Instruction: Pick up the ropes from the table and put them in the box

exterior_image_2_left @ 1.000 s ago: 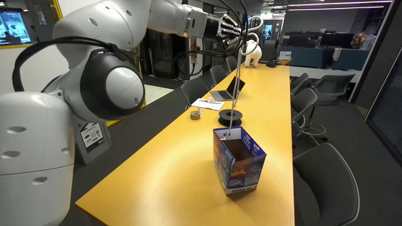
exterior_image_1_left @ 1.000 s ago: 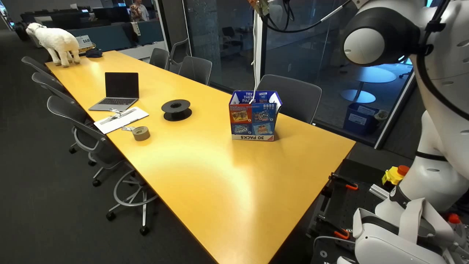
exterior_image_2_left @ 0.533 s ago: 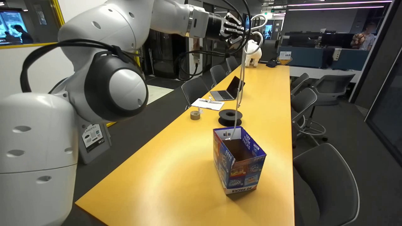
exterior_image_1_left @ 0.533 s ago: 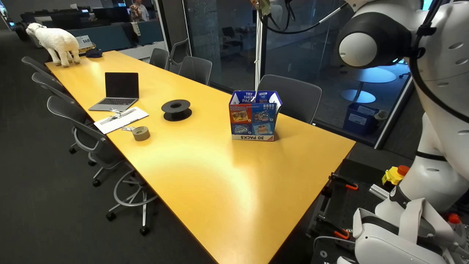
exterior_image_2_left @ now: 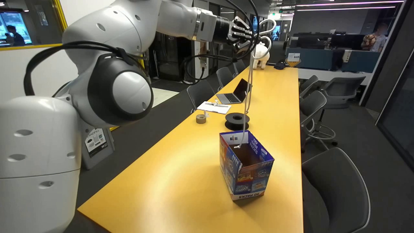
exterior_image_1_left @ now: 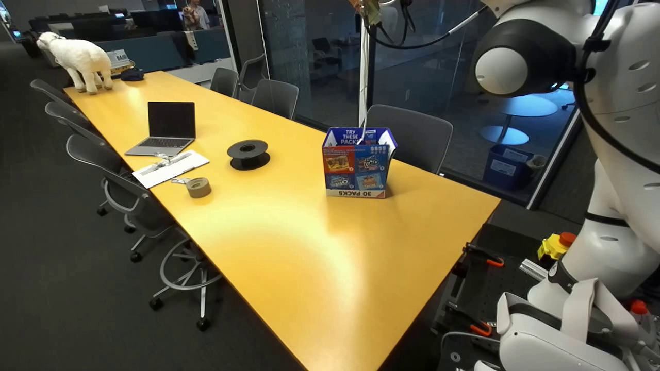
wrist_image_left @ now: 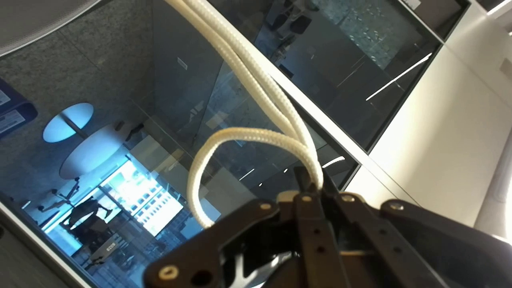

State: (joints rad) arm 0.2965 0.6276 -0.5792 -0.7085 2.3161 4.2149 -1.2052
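The gripper (wrist_image_left: pixel 315 182), almost closed, pinches the ropes (wrist_image_left: pixel 267 82), which hang below; one end seems at the mouth of the box (exterior_image_2_left: pixel 255 181), well beneath it. Release this high could let limp loops catch the rim and spill outside.

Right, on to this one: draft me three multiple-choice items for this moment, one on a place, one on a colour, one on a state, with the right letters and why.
1. Where does the box stand?
A) on a chair
B) on the table
C) on the floor

2. What colour is the spool?
A) black
B) red
C) white

3. What state is the hand in?
A) open
B) shut on nothing
C) shut on the rope

1: B, its base rests there in both exterior views.
2: A, both exterior views show it dark.
3: C, the wrist view shows the rope pinched at its tips.
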